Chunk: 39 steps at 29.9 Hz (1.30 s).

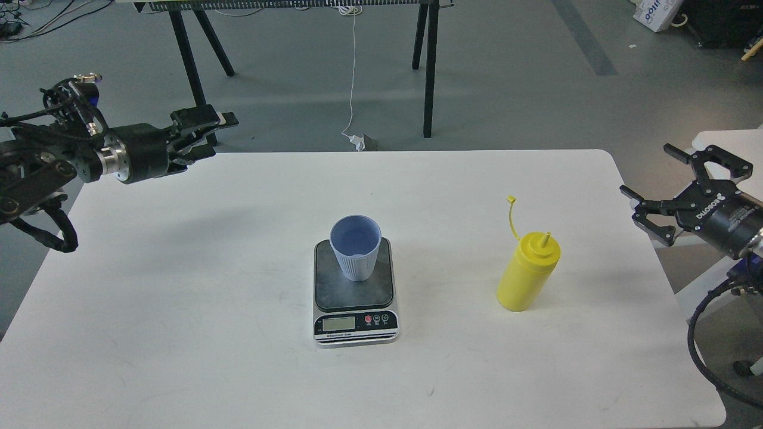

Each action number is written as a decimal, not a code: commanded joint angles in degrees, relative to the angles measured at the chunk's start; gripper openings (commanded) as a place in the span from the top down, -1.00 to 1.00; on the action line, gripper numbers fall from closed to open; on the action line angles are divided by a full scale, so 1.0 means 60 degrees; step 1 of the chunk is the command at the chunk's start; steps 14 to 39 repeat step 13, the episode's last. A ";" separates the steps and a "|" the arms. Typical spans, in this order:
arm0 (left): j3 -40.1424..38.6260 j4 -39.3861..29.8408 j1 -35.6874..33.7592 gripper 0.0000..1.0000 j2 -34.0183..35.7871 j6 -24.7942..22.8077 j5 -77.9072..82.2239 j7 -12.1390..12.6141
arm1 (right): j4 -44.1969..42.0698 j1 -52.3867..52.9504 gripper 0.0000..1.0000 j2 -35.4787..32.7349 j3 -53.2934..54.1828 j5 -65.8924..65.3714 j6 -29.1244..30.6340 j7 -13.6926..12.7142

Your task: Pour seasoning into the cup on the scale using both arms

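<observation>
The yellow seasoning bottle (pixel 527 274) stands upright on the white table (pixel 179 310), right of centre, with its cap strap sticking up. The light-blue cup (pixel 355 247) stands upright on the dark plate of the silver scale (pixel 356 325) at the table's middle. My right gripper (pixel 647 170) is open and empty, past the table's right edge, well apart from the bottle. My left gripper (pixel 211 136) is above the table's far left corner, its fingers apart with nothing between them, far from the cup.
A second white table (pixel 730 149) stands to the right, behind my right gripper. Black trestle legs (pixel 429 71) and a hanging white cable (pixel 353 71) stand on the grey floor beyond the table.
</observation>
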 commanded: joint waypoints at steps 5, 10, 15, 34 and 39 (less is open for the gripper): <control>-0.1005 0.0394 0.0132 -0.99 0.0173 0.0000 -0.1005 0.0000 | -0.1525 0.1904 -0.89 0.1250 -0.1257 -0.0064 0.0001 0.0000; -0.1168 0.0687 0.0220 -0.99 0.0290 0.0000 -0.2031 0.0000 | -0.2094 0.1918 -0.91 0.1878 -0.1272 -0.0181 0.0001 0.0000; -0.1197 0.0819 0.0220 -0.99 0.0422 0.0000 -0.2369 0.0000 | -0.2521 0.1918 -0.91 0.2012 -0.1213 -0.0225 0.0001 0.0000; -0.1197 0.0819 0.0220 -0.99 0.0422 0.0000 -0.2369 0.0000 | -0.2521 0.1918 -0.91 0.2012 -0.1213 -0.0225 0.0001 0.0000; -0.1197 0.0819 0.0220 -0.99 0.0422 0.0000 -0.2369 0.0000 | -0.2521 0.1918 -0.91 0.2012 -0.1213 -0.0225 0.0001 0.0000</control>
